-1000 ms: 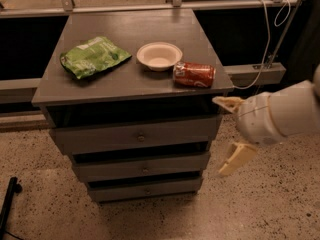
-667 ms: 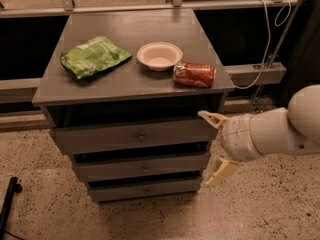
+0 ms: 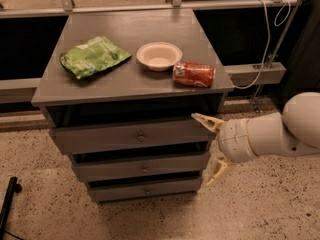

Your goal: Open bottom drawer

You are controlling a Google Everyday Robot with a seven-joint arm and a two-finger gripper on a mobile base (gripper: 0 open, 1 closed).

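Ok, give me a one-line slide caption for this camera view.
Open two-finger tool beside the right edge of the grey wooden drawer stack, grey bottom drawer not yet touched.

Cream tool (image 3: 202, 150) beside grey drawers; green bag (image 3: 94, 56); perhaps red can (image 3: 194, 74)

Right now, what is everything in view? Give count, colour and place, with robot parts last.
Chip bag: one, green, cabinet top, left.
Bowl: one, white, cabinet top, centre.
Soda can: one, red, on its side, right of bowl.
Cabinet: one, grey, centre.
Top drawer: one, grey.
Middle drawer: one, grey.
Bottom drawer: one, grey, lowest.
Cable: one, white, right.
Arm: one, white, right.
Tool: one, cream, open, at drawers' right edge.
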